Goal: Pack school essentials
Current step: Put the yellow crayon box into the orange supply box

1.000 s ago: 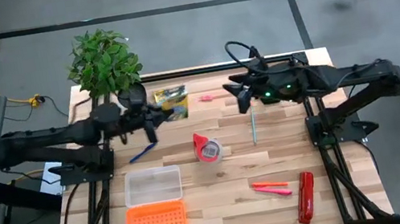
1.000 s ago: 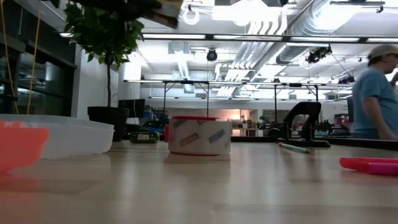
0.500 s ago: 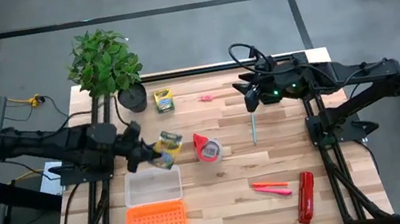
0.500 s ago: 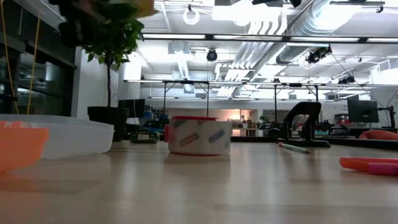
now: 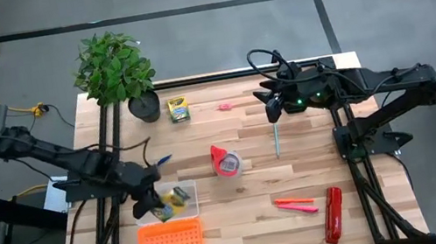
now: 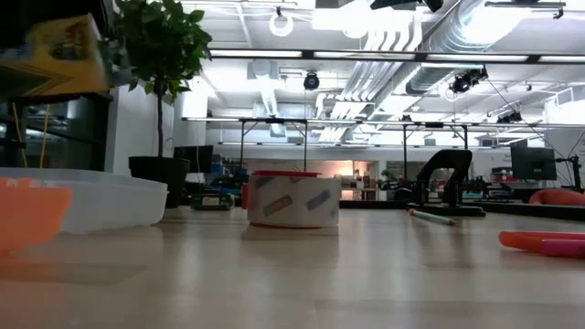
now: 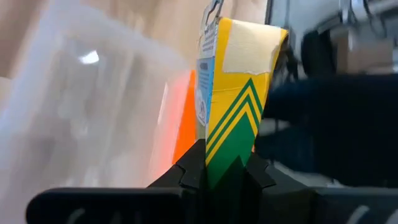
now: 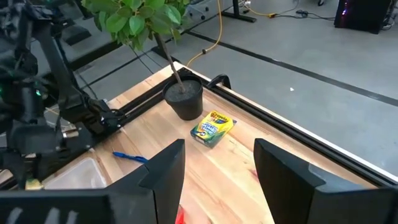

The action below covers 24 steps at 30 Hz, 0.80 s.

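My left gripper [image 5: 154,207] is shut on a yellow-green crayon box [image 5: 175,198] above the clear plastic container [image 5: 183,190]. In the low view the box [image 6: 57,60] hangs high over that container [image 6: 91,199]. A second crayon box [image 5: 178,109] lies flat at the far edge beside the plant pot. A blue pen [image 5: 160,161], a teal pencil [image 5: 275,139], pink-red markers [image 5: 296,205] and a tiny pink piece [image 5: 224,106] lie on the table. My right gripper [image 5: 274,111] hovers open over the pencil's far end, with nothing between its fingers [image 8: 163,169]. My left gripper pinches one end of the crayon box [image 7: 229,163] between its two fingers. The rest of the box [image 7: 239,93] sticks out ahead of the fingers. The fingers slant downward from the table's left. The box is lifted clear, above the clear container.
An orange perforated tray [image 5: 170,243] lies next to the container at the near left. A red tape roll [image 5: 226,161] stands mid-table, and a red stapler [image 5: 333,214] lies at the near right. A potted plant [image 5: 113,68] fills the far left corner.
My left gripper has carried the crayon box from near the plant at the far side toward the near edge and downward. It has tipped down on the way and now holds the box over the clear container.
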Each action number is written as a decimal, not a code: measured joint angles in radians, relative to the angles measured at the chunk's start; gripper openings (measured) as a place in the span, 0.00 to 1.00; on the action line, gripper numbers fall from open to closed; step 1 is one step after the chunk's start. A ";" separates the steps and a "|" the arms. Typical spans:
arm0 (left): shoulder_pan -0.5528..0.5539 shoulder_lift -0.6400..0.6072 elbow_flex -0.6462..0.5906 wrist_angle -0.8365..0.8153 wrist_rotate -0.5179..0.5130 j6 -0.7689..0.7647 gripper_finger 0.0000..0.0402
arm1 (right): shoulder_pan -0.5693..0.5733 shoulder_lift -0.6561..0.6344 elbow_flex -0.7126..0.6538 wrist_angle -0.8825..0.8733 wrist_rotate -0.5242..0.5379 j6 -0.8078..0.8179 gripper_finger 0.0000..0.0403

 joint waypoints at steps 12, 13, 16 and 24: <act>0.249 0.262 0.048 -0.003 0.282 0.321 0.10 | 0.000 0.000 0.000 -0.008 0.012 0.002 0.46; 0.265 0.285 0.057 -0.011 0.291 0.350 0.10 | 0.000 0.000 0.000 -0.008 0.012 0.002 0.46; 0.305 0.354 0.086 -0.055 0.329 0.426 0.10 | 0.000 0.000 0.000 -0.008 0.012 0.001 0.46; 0.327 0.469 0.132 -0.160 0.411 0.645 0.10 | 0.000 0.000 0.000 -0.016 0.012 0.000 0.46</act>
